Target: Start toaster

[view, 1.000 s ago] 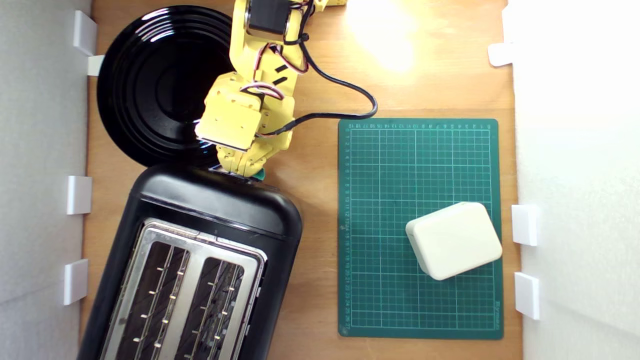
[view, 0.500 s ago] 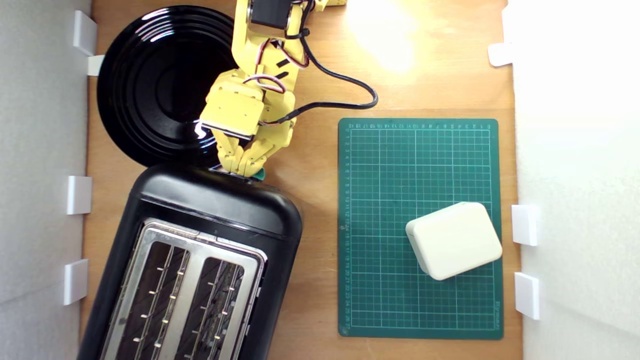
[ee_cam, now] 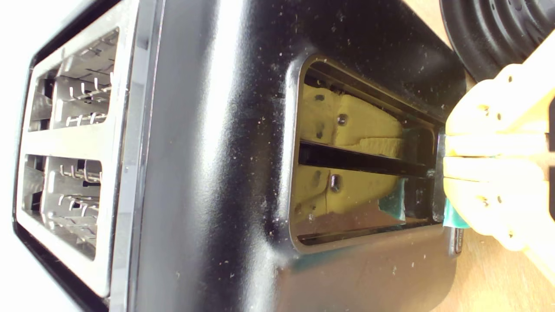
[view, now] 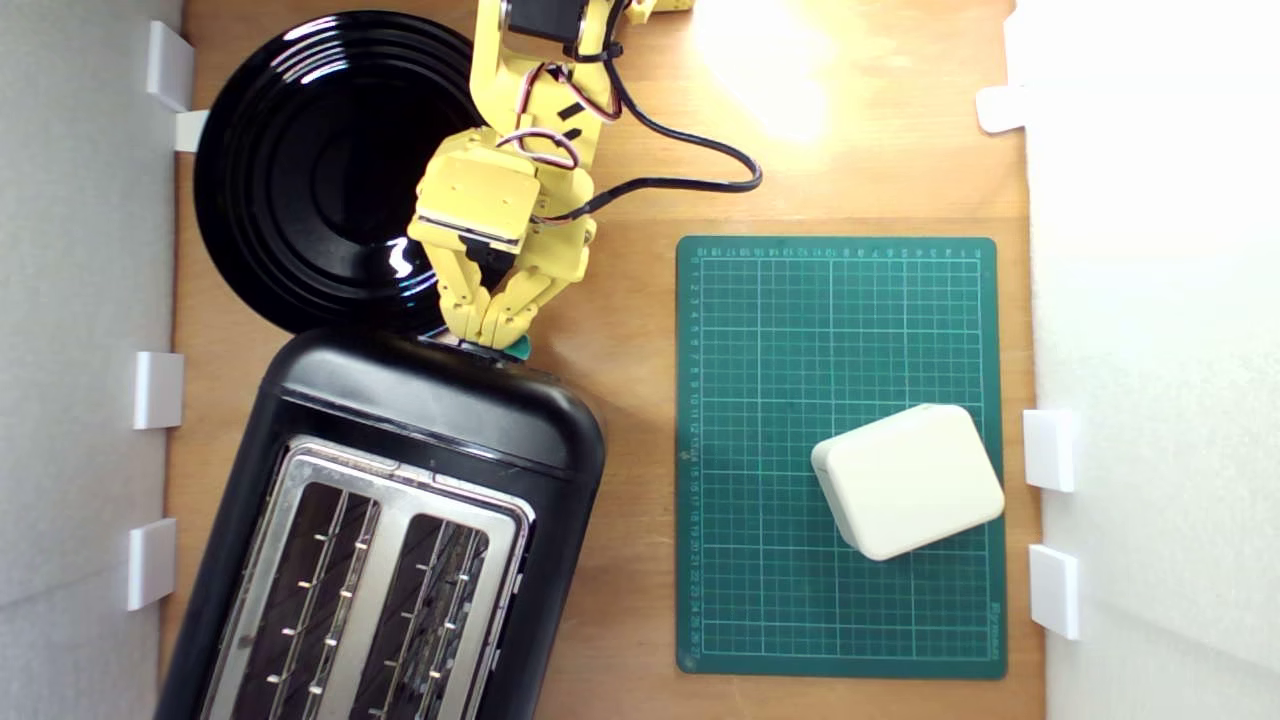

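The black toaster (view: 390, 530) fills the lower left of the exterior view, both slots empty. Just above its end wall the yellow claw (view: 490, 335) sits pressed together on the teal lever knob (view: 519, 349). The knob looks near the bottom of its slot, so I'd judge the push nearly done, only release left.
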Controlling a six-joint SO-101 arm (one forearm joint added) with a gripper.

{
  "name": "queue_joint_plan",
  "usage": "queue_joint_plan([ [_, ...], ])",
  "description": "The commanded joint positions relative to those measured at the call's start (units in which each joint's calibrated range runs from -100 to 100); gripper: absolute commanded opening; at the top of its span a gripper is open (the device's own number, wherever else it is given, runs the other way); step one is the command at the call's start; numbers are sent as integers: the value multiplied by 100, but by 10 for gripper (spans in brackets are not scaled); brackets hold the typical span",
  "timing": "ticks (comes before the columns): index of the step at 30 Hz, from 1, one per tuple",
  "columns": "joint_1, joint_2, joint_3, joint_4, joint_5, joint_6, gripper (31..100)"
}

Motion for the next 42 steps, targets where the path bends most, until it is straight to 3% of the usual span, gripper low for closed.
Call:
queue_joint_plan([
  [1,-40,440,783,17,97,40,313],
  [19,-72,2097,-416,7,88,4,313],
  [28,-96,2197,-371,7,88,4,313],
  [42,-88,240,-153,-68,122,9,313],
])
